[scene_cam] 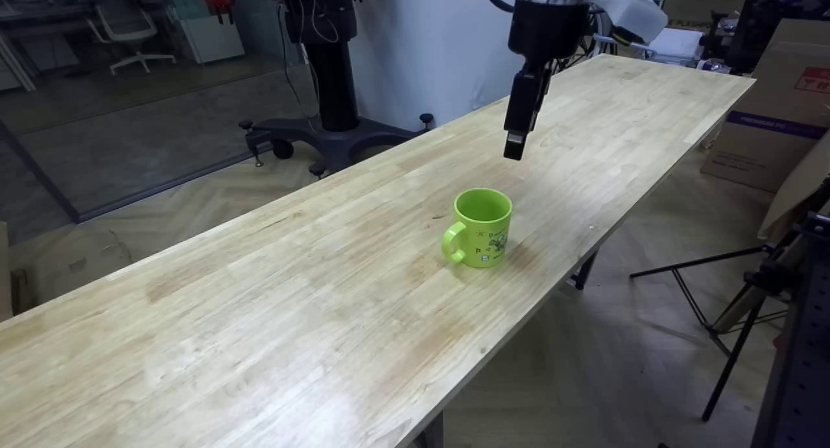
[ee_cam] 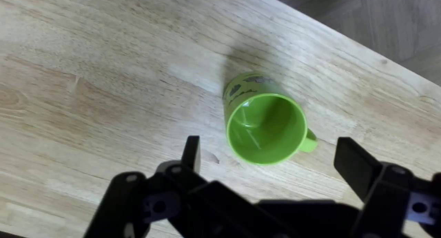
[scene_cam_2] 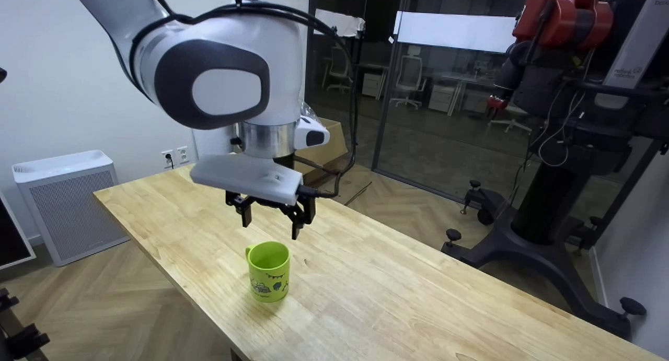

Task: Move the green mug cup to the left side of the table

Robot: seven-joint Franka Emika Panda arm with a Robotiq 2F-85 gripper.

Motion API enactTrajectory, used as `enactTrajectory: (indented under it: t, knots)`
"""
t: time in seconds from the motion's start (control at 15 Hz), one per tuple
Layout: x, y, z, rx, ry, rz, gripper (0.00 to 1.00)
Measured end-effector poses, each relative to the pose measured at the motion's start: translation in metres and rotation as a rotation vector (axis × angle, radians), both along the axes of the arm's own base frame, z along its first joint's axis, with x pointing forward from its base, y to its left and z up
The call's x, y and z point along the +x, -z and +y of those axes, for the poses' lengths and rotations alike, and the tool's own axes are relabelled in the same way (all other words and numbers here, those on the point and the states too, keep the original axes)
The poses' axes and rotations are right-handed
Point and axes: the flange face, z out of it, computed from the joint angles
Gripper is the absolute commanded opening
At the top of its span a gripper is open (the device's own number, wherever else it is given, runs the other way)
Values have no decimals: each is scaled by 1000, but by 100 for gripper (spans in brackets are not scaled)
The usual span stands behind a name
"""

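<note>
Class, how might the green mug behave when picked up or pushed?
The green mug looks empty, so probably light. Its round, glossy wall seems stiff but possibly slippery. Standing upright, it would likely slide rather than roll if pushed low.

Both exterior views slant down at the mug (scene_cam: pixel 483 231) (wrist view nearest).

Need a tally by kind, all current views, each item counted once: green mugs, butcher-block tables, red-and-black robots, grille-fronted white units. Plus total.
Green mug: 1
Butcher-block table: 1
Red-and-black robot: 1
Grille-fronted white unit: 1
Total: 4
</note>
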Motion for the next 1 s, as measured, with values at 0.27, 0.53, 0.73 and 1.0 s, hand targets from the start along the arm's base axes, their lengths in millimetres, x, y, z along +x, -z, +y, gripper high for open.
enactTrajectory:
  t: [0.27, 0.53, 0.73, 1.0]
  knots:
    - [5, 23, -15, -29, 2, -19, 100]
    - [9, 32, -16, -31, 0, -13, 100]
    - [10, 36, -17, -36, -13, 0, 100]
    - [21, 51, -23, -41, -34, 24, 100]
